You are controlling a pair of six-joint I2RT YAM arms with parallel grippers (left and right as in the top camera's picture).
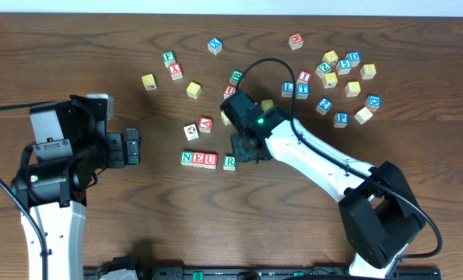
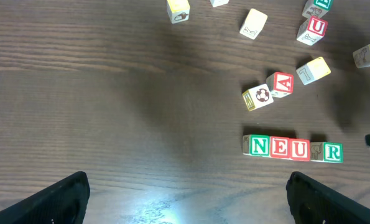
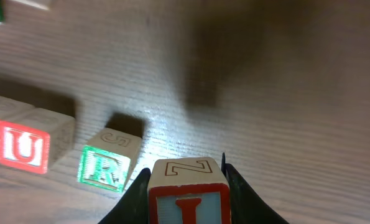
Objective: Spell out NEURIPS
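Wooden I cube point(image 3: 188, 208), red letter on pale blue (outlined Z on top), clenched in right gripper point(image 3: 186, 183) right of R cube point(image 3: 104, 167); left gripper point(image 2: 188, 199) released.

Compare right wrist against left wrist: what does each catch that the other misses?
Right wrist only: the I cube, held in the shut right gripper. Left wrist only: the open left gripper, the N cube and the A cube. Both: the U cube and, slightly apart from it, the R cube.
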